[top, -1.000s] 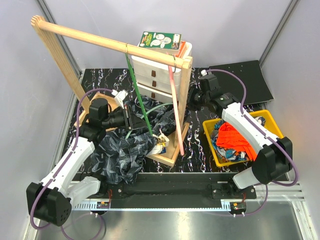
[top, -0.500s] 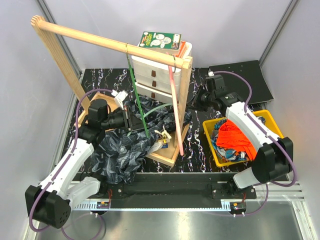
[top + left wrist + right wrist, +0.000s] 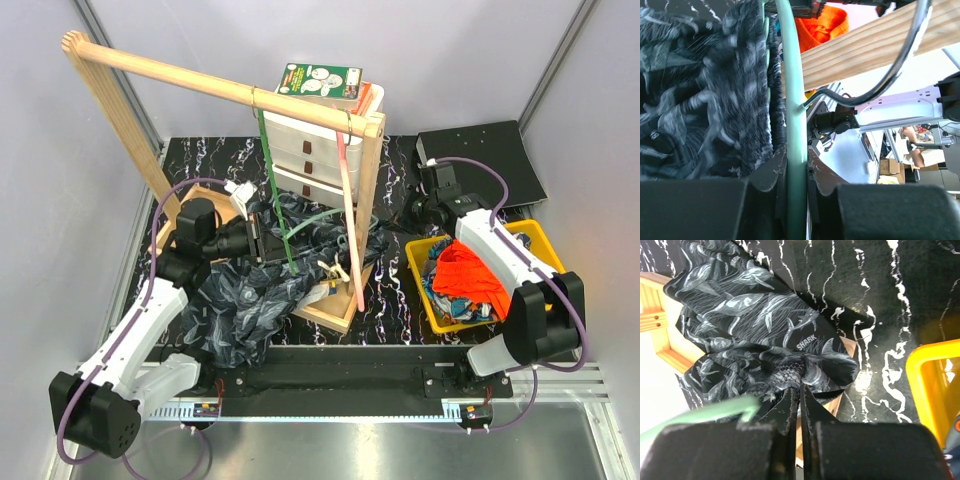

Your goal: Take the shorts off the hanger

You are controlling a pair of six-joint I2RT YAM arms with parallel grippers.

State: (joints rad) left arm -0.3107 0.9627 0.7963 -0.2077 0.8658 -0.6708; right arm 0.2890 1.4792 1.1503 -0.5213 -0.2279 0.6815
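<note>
1. My left fingers (image 3: pixel 796 160) are clamping shut on the bar of the mint-green hanger (image 3: pixel 792 100), well above the middle of the worktop (image 3: pixel 395 290), under the wooden rack (image 3: pixel 200 80).
2. My right fingers (image 3: pixel 799 382) are pinching closed on a bunched fold of the dark shorts (image 3: pixel 765 330), the shark-print pair, at the cloth's right-hand end.
3. The dark shorts are lying in a heap across the rack's base. Most of the cloth is piling up near and left, pressed against the hanger bar. I cannot tell whether any of it is looping the bar.
4. The orange shorts (image 3: pixel 465 268) and the blue patterned shorts (image 3: pixel 450 305) are sitting in the yellow bin (image 3: pixel 414 275) on the right.
5. As I judge it, the coming pull depends on one line: the cloth is running left to right between my two grips. The hanger is lying left of my right fingers and the bin just near-right of them. My right arm is the nearer one to drag the dark shorts clear while my left is anchoring the hanger.
</note>
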